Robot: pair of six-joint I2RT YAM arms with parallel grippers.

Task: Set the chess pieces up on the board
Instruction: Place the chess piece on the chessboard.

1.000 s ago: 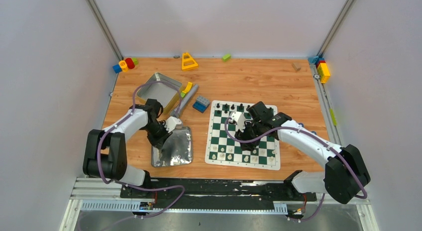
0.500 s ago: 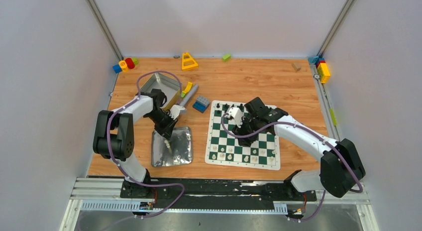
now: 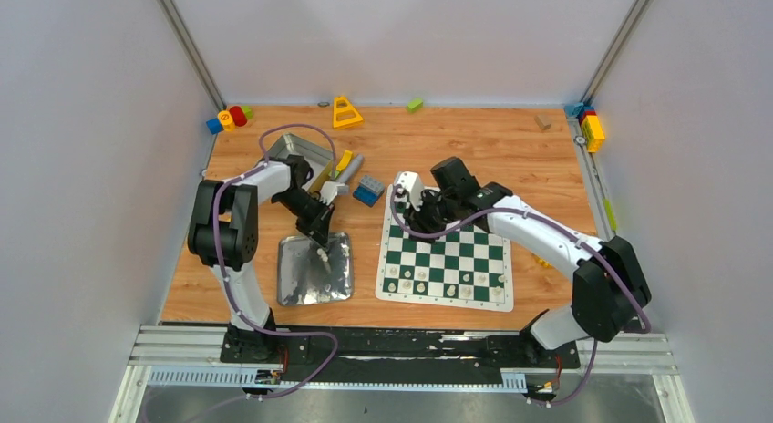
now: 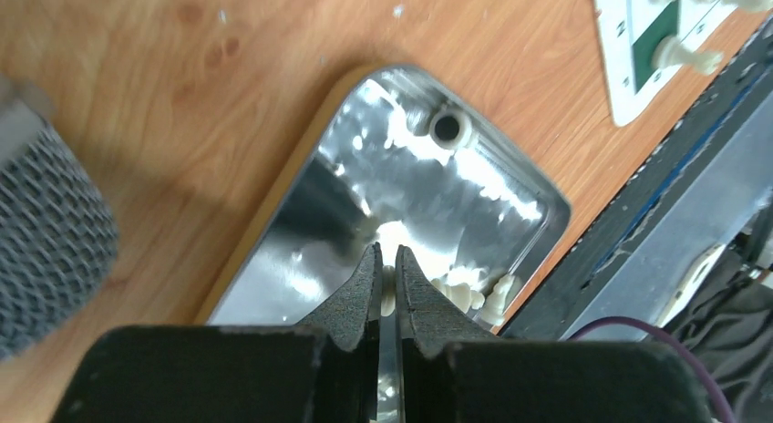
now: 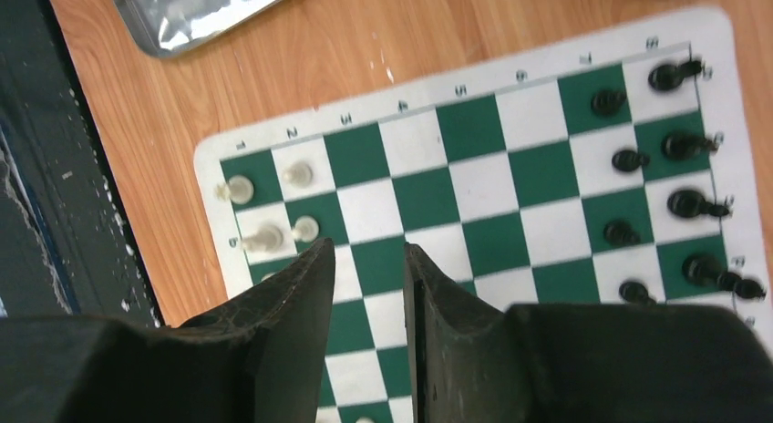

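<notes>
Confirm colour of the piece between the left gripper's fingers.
Cream-white; the piece shows best in left wrist view.

The white-and-black left arm [image 3: 239, 188] rises from its base, elbow high, and reaches rightward with the wrist bent down. Its black two-finger left gripper [image 4: 386, 256] points downward, fingers almost together, pinching a small cream-white chess piece [image 4: 388, 297]. The white-and-black right arm [image 3: 538, 233] stretches leftward and away from its base. Its black right gripper [image 5: 366, 252] points downward, jaws parted with a clear gap.
</notes>
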